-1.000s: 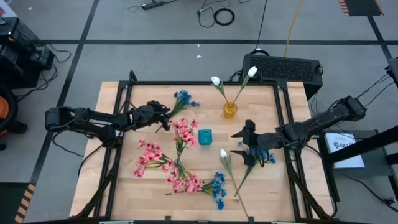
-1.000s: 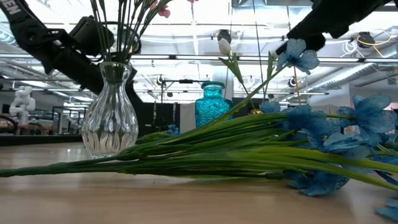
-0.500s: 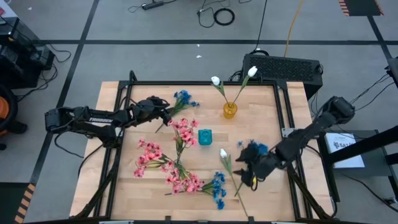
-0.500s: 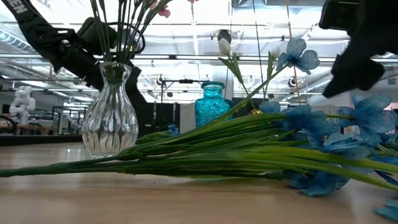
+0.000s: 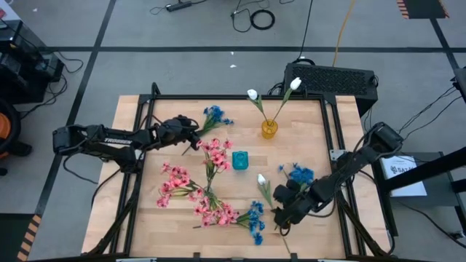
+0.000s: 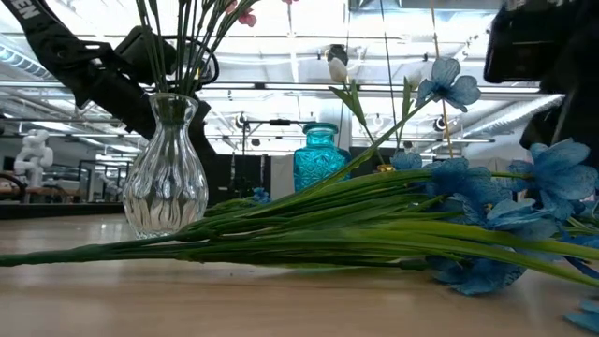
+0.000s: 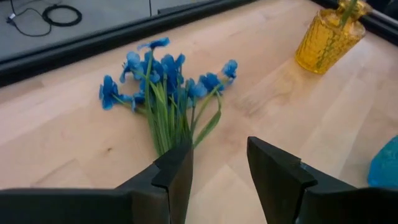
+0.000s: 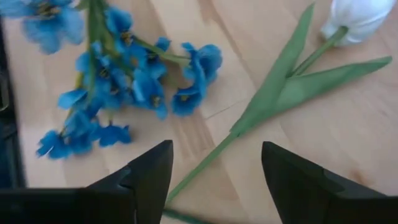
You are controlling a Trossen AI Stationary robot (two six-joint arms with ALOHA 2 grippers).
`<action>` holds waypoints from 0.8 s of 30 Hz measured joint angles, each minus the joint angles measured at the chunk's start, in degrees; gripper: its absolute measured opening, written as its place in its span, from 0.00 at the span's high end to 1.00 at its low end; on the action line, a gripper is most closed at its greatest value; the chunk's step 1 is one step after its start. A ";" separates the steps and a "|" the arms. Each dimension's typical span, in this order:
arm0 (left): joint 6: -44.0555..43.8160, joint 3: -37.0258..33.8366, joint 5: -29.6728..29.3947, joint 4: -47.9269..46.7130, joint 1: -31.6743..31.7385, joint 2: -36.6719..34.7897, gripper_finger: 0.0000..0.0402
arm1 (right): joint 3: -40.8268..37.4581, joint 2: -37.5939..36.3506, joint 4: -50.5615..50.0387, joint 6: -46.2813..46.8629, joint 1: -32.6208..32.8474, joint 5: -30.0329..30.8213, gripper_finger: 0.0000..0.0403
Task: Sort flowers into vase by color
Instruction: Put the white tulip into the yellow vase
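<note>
My right gripper [image 5: 280, 215] [image 8: 214, 180] is open and low over the near right part of the table. Its fingers stand on either side of the green stem [image 8: 202, 165] of a white tulip [image 5: 262, 180] [image 8: 360, 15] lying flat. A blue spray [image 5: 298, 175] [image 8: 106, 81] lies just beyond it. My left gripper [image 5: 192, 135] [image 7: 217, 174] is open over the stems of another blue spray [image 5: 215, 116] [image 7: 165, 87] lying at the far left. Pink sprays [image 5: 178, 185] lie on the near left. A further blue spray [image 5: 255, 218] lies near the near edge. My left gripper comes slanting down from the table's left over the blue spray's stems. These run up to one finger [image 7: 177, 171]. Whether they touch I cannot tell.
A yellow vase [image 5: 269, 129] [image 7: 326, 37] holds two white tulips at the far middle. A teal vase [image 5: 240, 160] [image 6: 318, 154] stands mid-table. A clear glass vase [image 6: 168, 168] holds pink stems [image 5: 212, 156]. A black frame [image 5: 218, 96] rims the table.
My right gripper has swung from beside the teal vase toward the table's near edge and gone lower, ending over the white tulip's stem. The blue spray by it has stayed lying where it was.
</note>
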 joint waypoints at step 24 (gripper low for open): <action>-4.48 0.00 -3.29 -2.26 -6.18 0.00 0.61 | 12.72 15.61 -14.81 7.16 0.75 4.26 0.45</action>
